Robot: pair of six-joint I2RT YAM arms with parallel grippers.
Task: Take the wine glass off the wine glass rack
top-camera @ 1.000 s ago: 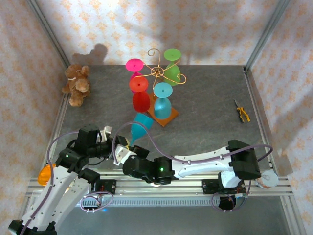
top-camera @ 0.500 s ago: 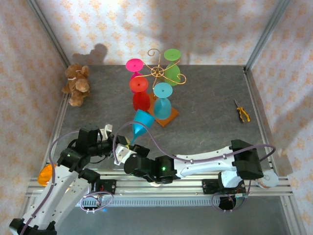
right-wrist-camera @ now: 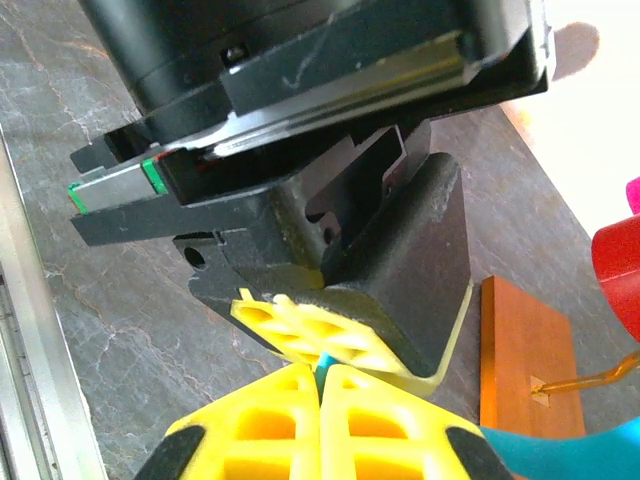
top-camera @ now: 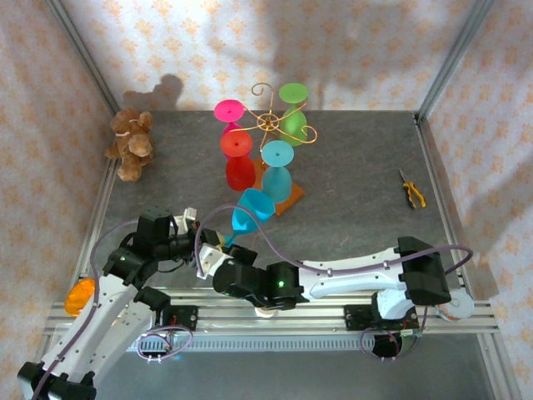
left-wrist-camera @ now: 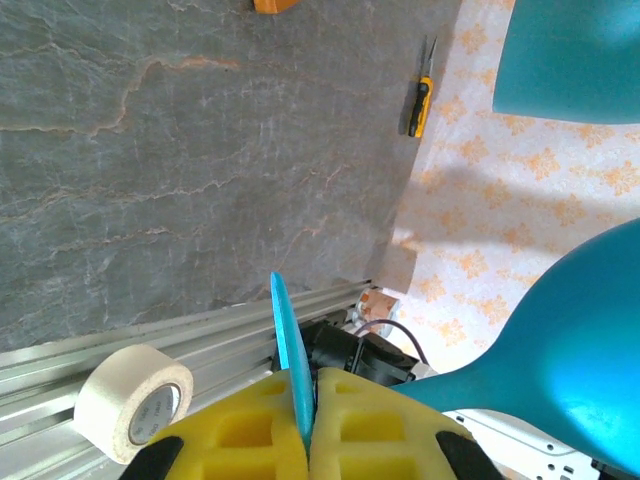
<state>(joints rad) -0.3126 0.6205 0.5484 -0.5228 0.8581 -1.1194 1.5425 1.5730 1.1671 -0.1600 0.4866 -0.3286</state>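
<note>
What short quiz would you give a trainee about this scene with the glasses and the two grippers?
1. True or false: the left gripper and the right gripper are both shut on the loose teal glass.
2. How many glasses hang on the rack?
3. Where do the pliers lie? A, on the right side, away from the rack; B, on the rack's wooden base; C, between the grippers.
Key: 1 true; 2 four; 3 A.
</note>
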